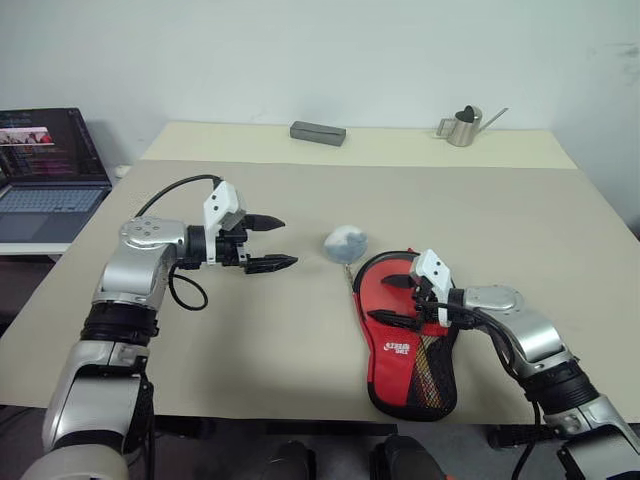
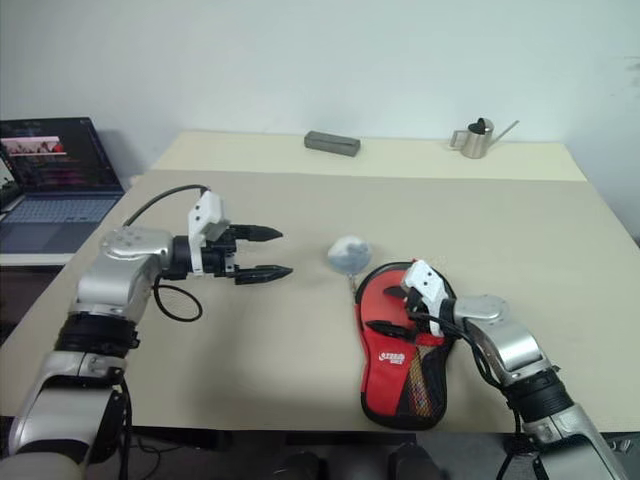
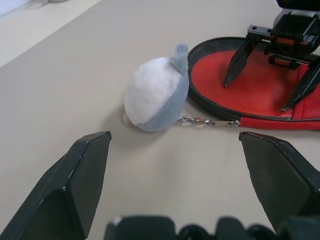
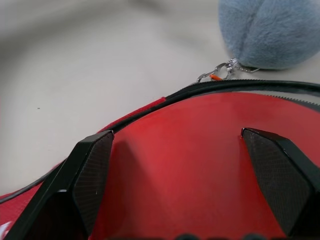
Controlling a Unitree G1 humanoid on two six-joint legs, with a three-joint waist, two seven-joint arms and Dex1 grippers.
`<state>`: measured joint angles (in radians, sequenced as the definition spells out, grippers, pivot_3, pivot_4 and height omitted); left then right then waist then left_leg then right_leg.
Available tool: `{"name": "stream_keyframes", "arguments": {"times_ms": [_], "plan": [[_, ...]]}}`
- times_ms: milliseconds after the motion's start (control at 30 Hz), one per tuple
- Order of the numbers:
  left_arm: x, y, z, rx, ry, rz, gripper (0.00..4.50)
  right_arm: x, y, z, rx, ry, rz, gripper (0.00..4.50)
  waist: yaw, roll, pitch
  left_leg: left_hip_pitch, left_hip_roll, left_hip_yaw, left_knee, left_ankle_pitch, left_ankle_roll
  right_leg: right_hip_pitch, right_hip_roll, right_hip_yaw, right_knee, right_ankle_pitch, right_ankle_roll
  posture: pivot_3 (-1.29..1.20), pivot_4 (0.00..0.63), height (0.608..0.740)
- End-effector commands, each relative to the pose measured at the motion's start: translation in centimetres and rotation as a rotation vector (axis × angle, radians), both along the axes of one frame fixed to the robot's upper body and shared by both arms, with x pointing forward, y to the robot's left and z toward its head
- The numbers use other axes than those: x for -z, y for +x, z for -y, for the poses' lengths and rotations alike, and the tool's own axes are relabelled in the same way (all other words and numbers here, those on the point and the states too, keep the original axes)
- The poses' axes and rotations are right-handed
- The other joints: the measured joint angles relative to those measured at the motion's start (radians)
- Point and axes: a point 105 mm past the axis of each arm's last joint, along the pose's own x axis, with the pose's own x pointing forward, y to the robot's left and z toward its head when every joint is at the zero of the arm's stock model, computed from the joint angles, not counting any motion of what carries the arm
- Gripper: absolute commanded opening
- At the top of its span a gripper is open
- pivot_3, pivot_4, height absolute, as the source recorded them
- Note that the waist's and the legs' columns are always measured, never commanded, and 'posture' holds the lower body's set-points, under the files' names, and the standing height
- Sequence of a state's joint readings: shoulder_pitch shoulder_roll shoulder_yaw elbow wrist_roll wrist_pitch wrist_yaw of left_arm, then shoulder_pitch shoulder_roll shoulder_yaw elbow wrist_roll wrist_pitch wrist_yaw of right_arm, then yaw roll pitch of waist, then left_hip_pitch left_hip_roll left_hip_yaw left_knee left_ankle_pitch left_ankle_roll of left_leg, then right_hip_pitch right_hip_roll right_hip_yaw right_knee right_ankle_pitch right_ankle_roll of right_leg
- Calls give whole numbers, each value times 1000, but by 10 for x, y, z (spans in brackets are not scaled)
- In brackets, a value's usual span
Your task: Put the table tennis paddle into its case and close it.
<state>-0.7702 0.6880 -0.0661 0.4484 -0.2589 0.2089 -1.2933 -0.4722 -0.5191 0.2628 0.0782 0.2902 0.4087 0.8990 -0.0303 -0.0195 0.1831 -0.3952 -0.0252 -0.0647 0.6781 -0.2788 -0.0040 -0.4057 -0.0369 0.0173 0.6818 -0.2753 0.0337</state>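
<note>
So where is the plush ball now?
In the eye views the plush ball lies mid-table, chained to the case top, between the left gripper and right gripper.

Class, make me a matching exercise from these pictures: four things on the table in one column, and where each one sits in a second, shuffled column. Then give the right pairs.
Things:
1. case
2. plush keychain
3. watering can
4. grey block

Places:
A. far edge of the table, right of the middle
B. near edge, under the open right tool
C. far edge, near the middle
D. mid-table, chained to the case's zip end

Pairs: 1-B, 2-D, 3-A, 4-C
</note>
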Motion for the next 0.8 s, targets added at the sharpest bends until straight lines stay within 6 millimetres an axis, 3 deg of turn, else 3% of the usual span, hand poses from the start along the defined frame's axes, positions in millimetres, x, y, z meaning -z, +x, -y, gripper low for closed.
{"name": "stream_keyframes", "arguments": {"times_ms": [33,233,467,800], "plan": [[-4,9,6,-1,64,49,4500,22,0,5,14,-66,-55,4475,0,0,0,1,0,0,0,0,0,1,0,0,0,0,0,0,150,740],[7,27,17,-1,160,87,4500,28,-3,1,-6,-82,-74,4475,0,-1,-1,1,0,0,0,0,0,1,1,0,0,0,0,0,150,740],[2,54,40,-19,205,177,4500,29,-5,-5,-13,-73,-84,4475,-4,-3,-2,1,0,0,1,0,0,1,1,0,1,1,0,0,150,740],[7,59,62,46,279,199,4500,26,-6,-9,-1,-53,-92,4475,-7,-3,-2,2,0,1,1,0,0,1,3,0,1,1,0,0,150,740]]}}
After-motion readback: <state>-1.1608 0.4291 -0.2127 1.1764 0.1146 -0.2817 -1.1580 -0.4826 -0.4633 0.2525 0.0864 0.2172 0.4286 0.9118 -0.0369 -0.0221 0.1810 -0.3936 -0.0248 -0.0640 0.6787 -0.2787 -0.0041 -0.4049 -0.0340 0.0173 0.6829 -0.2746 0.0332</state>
